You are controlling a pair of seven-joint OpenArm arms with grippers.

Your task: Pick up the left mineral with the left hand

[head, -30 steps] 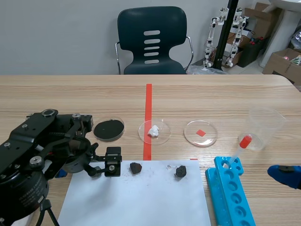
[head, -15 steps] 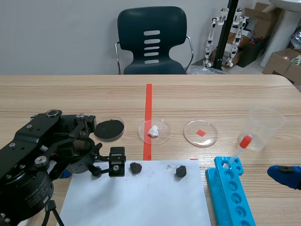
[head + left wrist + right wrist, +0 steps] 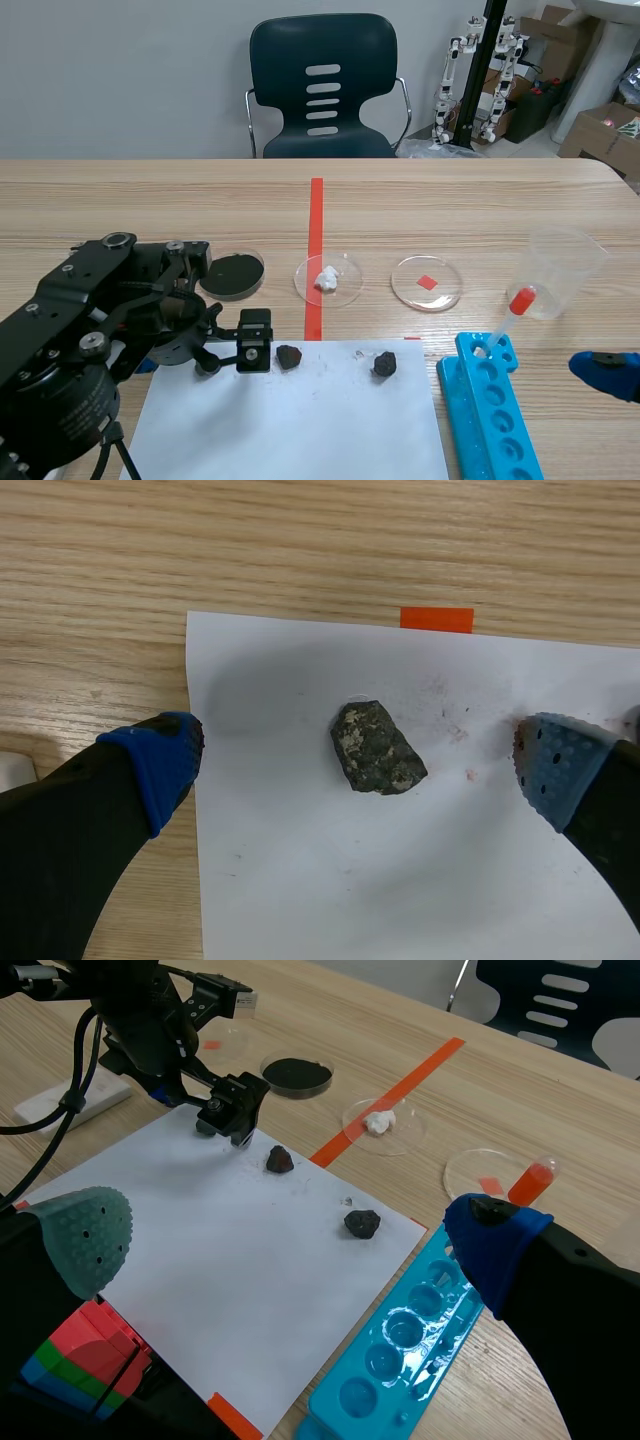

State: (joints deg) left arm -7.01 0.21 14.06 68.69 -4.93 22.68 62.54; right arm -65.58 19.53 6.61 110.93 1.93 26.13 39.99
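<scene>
The left gripper (image 3: 357,759) has its fingers spread wide. One blue pad (image 3: 160,765) sits over the sheet's left edge and the other (image 3: 555,765) over the paper, and neither is closed on anything. The left mineral (image 3: 378,748) lies between them, touching neither pad.

In the scene view this mineral sits on the white paper sheet (image 3: 300,425), close to its far edge, mostly hidden under the gripper and well left of the right mineral (image 3: 384,364).

It is a small dark lump with pale flecks, angular and rough. I judge it hard, light and unyielding, though perhaps crumbly, since reddish specks dot the paper around it. Its slanted faces could let it squirt out of a closing grip. The pads would best meet its two broadest opposed flanks, low down and near the paper.

Farther off stand three petri dishes: one with black powder (image 3: 232,272), one with a white lump (image 3: 328,279), and one with a small red square. On the right are a blue tube rack (image 3: 495,410), a red-bulbed dropper (image 3: 510,315) and a clear beaker (image 3: 566,270).

The right gripper (image 3: 290,1245) waits at the near right, fingers apart.
</scene>
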